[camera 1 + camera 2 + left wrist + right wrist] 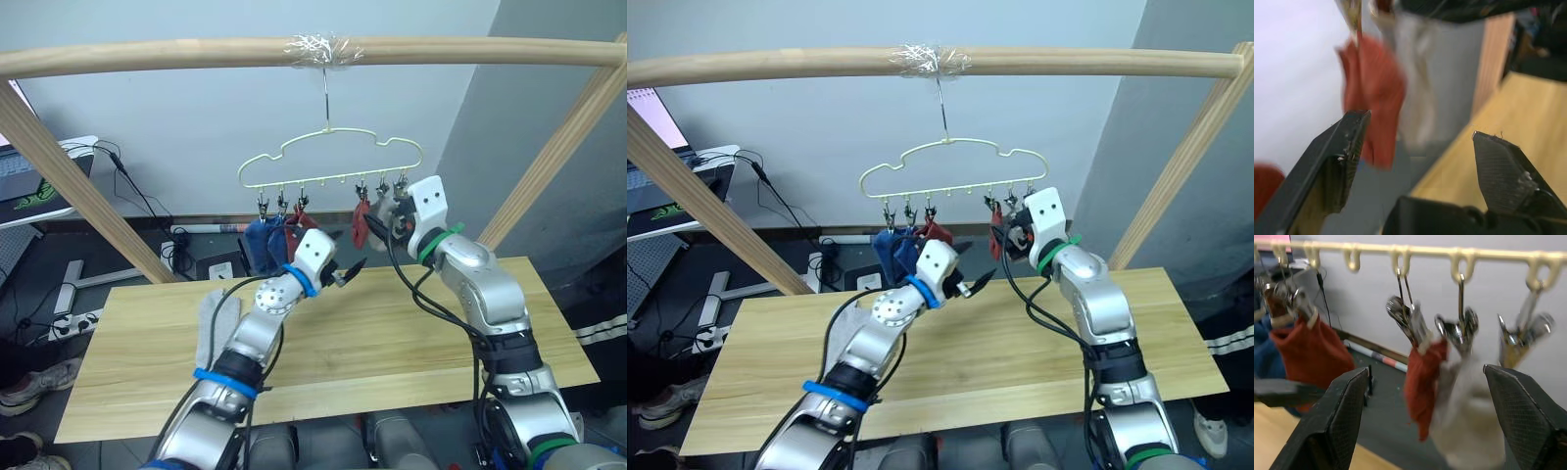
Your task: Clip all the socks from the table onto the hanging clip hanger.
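A long wooden table point(392, 343) is seen below a thick wooden frame pole point(147, 54), from which one pale yellow clip hanger point(333, 162) is hung by its metal hook. Six socks can be counted. Five are clipped to the hanger: two blue socks point(263, 240) and one rust red sock point(302, 219) at its left end, then a second rust red sock point(1422, 382) and a light grey sock point(1469, 421) towards its right end. One clip point(1525, 333) at the right end is left bare. The sixth sock, a light grey one point(214, 323), is laid on the table's left part. The left gripper point(345, 272) is held with its fingers apart, clamped on nothing, just below the hanger. The right gripper point(1427, 416) is raised to the right-hand clips, its fingers spread wide around the hanging grey sock.
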Controlling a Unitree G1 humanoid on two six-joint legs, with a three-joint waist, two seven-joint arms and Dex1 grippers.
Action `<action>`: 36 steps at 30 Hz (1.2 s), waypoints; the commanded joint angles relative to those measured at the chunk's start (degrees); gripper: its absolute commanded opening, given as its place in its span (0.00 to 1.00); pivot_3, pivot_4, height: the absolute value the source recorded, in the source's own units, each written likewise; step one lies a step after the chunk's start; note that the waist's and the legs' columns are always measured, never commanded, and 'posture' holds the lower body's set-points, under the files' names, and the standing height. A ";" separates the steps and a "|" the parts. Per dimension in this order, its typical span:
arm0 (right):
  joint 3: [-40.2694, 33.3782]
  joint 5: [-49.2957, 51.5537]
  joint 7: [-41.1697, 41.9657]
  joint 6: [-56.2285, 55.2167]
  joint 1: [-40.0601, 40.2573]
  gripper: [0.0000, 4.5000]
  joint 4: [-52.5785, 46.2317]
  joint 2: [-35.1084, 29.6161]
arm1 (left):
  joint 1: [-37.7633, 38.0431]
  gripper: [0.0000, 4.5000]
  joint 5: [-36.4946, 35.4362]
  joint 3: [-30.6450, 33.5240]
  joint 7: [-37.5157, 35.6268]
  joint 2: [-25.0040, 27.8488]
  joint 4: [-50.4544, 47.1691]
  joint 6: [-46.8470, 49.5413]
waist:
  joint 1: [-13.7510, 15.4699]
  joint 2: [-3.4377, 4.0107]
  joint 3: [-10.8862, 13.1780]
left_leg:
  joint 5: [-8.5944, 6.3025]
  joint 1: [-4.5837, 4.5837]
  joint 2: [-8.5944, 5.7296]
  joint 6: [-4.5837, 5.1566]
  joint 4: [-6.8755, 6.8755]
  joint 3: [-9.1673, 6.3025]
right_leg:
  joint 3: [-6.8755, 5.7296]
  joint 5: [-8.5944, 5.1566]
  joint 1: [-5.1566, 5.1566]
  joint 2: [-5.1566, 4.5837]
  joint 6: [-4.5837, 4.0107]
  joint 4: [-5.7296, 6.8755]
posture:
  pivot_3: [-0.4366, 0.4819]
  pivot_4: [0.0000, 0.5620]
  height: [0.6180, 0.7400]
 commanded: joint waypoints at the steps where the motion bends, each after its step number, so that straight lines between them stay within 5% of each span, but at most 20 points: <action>1: 0.26 -0.18 1.10 -1.43 1.33 0.87 -6.74 -1.48 | 2.40 0.82 -3.02 0.89 -4.39 2.61 -8.90 4.03 | -0.06 0.00 0.00 | 0.00 0.00 0.00 0.00 0.01 0.00 | 0.01 0.00 0.00 0.00 0.00 0.01 | 0.36 0.22 0.97; 13: -3.00 0.30 -2.30 -1.84 4.60 0.87 -13.31 -1.28 | 5.15 0.82 -7.93 3.72 -9.41 9.40 -19.11 14.09 | 0.08 -0.01 0.00 | 0.01 0.04 0.01 0.00 0.08 0.00 | 0.01 0.00 0.04 0.00 0.01 0.03 | 0.38 0.25 0.97; 16: -3.70 0.41 -3.27 -1.79 4.94 0.74 -13.67 -0.80 | 5.66 0.82 -8.73 4.63 -10.06 11.06 -21.19 15.60 | 0.24 -0.01 0.00 | 0.00 0.03 0.01 0.00 0.06 -0.01 | 0.00 0.00 0.03 0.00 0.01 0.03 | 0.39 0.25 0.97; 22: -3.41 -0.27 -4.49 -1.92 3.67 0.26 -11.44 -0.16 | 5.94 0.82 -9.56 5.26 -10.39 12.66 -23.81 17.52 | 0.56 -0.01 0.00 | 0.01 0.04 0.01 0.00 0.08 0.00 | 0.01 0.00 0.04 0.00 0.01 0.02 | 0.40 0.25 0.97; 32: -5.35 -0.28 -8.84 1.17 -2.45 0.26 -1.95 2.92 | 4.98 0.82 -10.68 5.99 -11.49 13.92 -26.48 19.18 | 0.69 -0.01 0.00 | 0.01 0.04 0.01 0.01 0.06 -0.01 | 0.00 0.01 0.04 0.00 0.00 0.03 | 0.43 0.25 0.97; 36: -5.74 -0.68 -9.66 1.20 -3.32 0.45 -0.28 3.42 | 4.81 0.82 -10.75 6.03 -11.11 14.07 -26.46 19.10 | 0.73 -0.01 0.00 | 0.00 0.01 0.01 0.01 0.06 0.00 | 0.01 0.01 0.03 -0.01 0.00 0.01 | 0.43 0.26 0.97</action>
